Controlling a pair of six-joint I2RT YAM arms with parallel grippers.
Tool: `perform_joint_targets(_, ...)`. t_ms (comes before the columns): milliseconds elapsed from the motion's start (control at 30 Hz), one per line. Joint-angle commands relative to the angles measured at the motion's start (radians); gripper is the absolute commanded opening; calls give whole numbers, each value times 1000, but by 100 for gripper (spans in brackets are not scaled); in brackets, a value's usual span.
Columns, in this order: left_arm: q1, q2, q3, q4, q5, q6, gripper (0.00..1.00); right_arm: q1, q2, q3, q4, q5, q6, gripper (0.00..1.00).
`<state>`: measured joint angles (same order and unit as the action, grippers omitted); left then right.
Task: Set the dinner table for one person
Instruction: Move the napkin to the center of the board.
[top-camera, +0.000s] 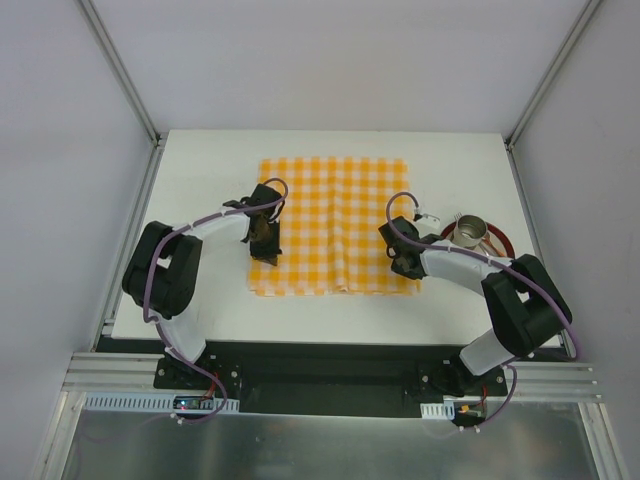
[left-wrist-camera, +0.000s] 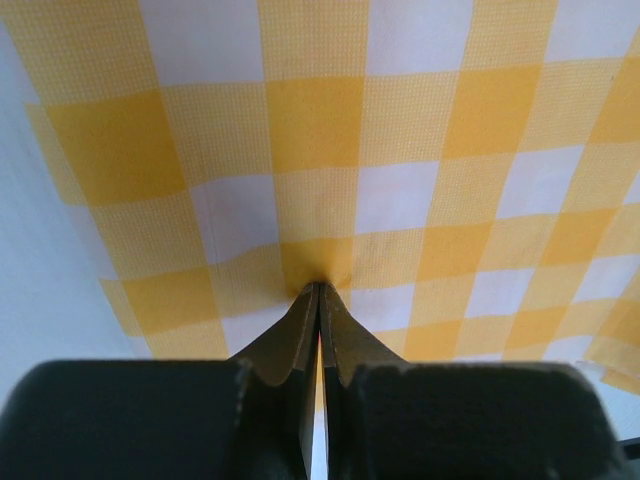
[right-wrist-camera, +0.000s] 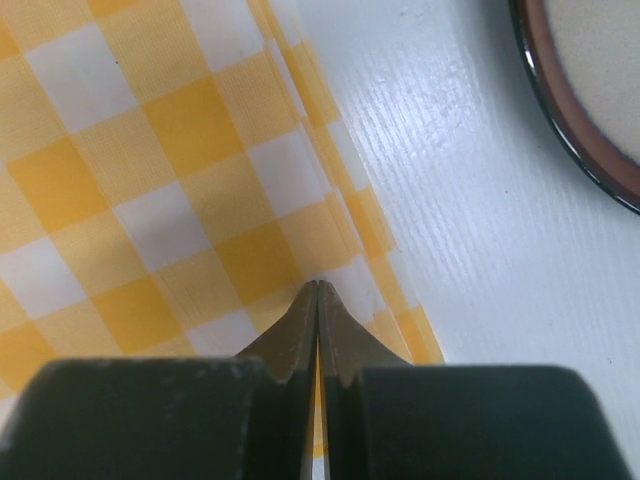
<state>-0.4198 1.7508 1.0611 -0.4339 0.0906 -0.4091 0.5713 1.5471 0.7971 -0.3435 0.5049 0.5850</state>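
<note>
The left pincer (top-camera: 262, 240) and right pincer (top-camera: 405, 262) clamp opposite edges of the cloth (top-camera: 335, 225), spread across the middle of the desk (top-camera: 200, 170). Cloth-laying looks nearly finished; next, release, then fetch the plate (top-camera: 498, 243) and cup (top-camera: 468, 231).

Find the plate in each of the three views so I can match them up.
Top external: plate at the right, beside the checked cloth, a metal cup on it.
Left wrist: not in view.
Right wrist: plate in the top right corner, cut off.
Shared landmark: the checked cloth.
</note>
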Motion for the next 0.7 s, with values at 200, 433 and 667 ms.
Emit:
perform_joint_targets(200,-14,-11,-47,-66,-38,-4,0,4,16,27,-117,35,61,1)
perform_joint_targets(433,-14,-24,-79,-65,-66,-4,0,7,8,14,-134,58,87,1)
perform_joint_targets(667,-13,-40,-92,-68,-80,-2,0,4,-1,5,-158,76,99,1)
